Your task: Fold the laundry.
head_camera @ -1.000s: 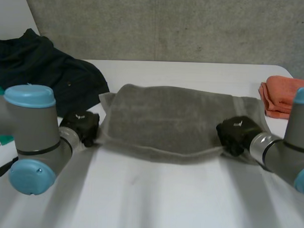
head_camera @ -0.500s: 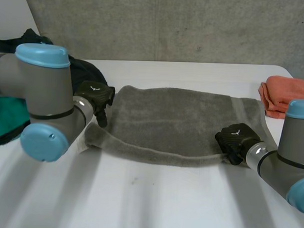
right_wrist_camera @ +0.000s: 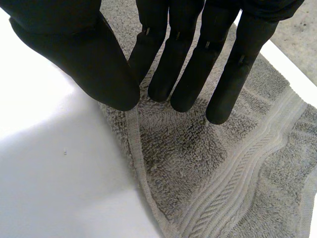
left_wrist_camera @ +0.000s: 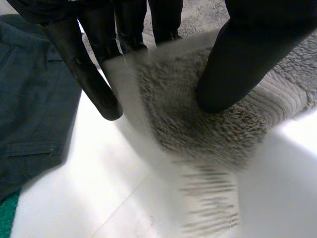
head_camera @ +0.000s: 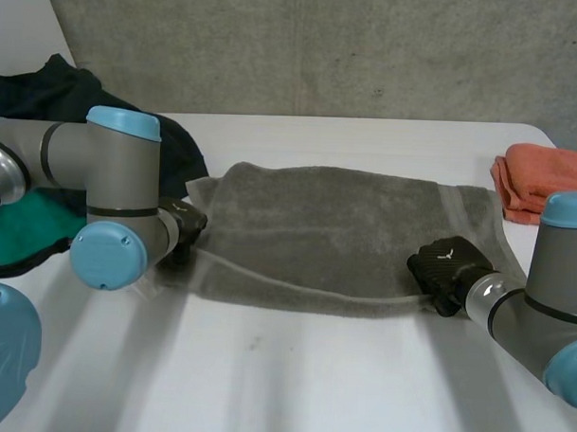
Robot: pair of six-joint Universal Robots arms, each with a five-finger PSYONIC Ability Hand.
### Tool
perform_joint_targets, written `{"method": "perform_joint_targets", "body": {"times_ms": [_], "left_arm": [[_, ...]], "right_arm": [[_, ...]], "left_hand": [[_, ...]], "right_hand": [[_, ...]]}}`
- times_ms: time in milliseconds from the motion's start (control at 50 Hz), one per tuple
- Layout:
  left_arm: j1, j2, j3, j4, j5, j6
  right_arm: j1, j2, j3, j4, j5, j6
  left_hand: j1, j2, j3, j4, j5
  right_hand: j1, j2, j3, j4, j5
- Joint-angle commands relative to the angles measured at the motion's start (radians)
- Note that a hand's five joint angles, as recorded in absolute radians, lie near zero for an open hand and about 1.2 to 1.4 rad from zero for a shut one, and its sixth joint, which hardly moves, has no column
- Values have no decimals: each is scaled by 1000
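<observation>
At the table's (head_camera: 292, 377) near-left, the L arm's (head_camera: 113, 205) grey joint covers most of the L hand (head_camera: 186, 228) in head view, so just a black sliver shows at the L corner of the grey towel (head_camera: 326, 227). L wrist view is smeared where that corner rises btwn thumb and fingers (left_wrist_camera: 99, 69), so exact contact is hard to read. As far as it shows, the corner stands up off the table w/ the thumb pressed on one side and fingers on the other, i.e. pinched. One finger hangs straight outside the cloth, tip over bare table; can't tell if it touches. Dark garment (head_camera: 74, 104) at back-left is cut off by the view's edge and partly behind the arm; green cloth (head_camera: 27, 224) peeks out beside it. Orange cloth (head_camera: 541, 182) at far right is partly covered by the R arm (head_camera: 556, 282). Towel lies folded across mid-table, long side L to R. R hand (head_camera: 443, 261) sits on its near-right corner: in R wrist view the fingers (right_wrist_camera: 183, 74) are straight and close together, tips on the pile, thumb opposite them w/ its tip at the hem. Towel's near edge is pinched between thumb and fingers.
</observation>
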Motion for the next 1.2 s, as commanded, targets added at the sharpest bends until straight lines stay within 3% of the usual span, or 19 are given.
{"method": "perform_joint_targets", "body": {"times_ms": [20, 80, 180, 340, 580, 760, 960, 1200], "left_arm": [[-11, 82, -54, 4, -27, -5], [-15, 147, -89, 15, -30, -8], [-17, 257, -143, 52, -20, -20], [-3, 380, -177, 82, 17, -71], [34, 362, -163, 84, 45, -114], [46, 333, -143, 84, 54, -135], [46, 336, -143, 82, 54, -143], [55, 357, -180, 84, 54, -146]], "right_arm": [[-5, -11, -17, 5, 22, 27], [-12, -42, -25, 21, 49, 97], [-43, -100, -23, 90, 94, 239], [-120, -191, 43, 170, 88, 316], [-296, -182, 175, -35, -86, 17], [-368, -74, 172, -101, -205, -17], [-373, -17, 166, -259, -215, -16], [-342, 70, 95, -383, -161, -22]], "left_hand": [[402, 419, 439, 433, 438], [402, 419, 439, 433, 438], [402, 419, 439, 433, 438], [402, 419, 439, 433, 438], [402, 419, 439, 433, 438], [402, 419, 439, 433, 438], [402, 419, 439, 433, 438], [402, 419, 439, 433, 438]], "right_hand": [[146, 76, 62, 55, 64], [-263, -333, -347, -353, -344], [-457, -528, -542, -548, -539], [-458, -528, -542, -548, -539], [-490, -560, -574, -581, -571], [-490, -560, -574, -581, -571], [-437, -507, -521, -528, -518], [-279, -349, -363, -369, -360]]}}
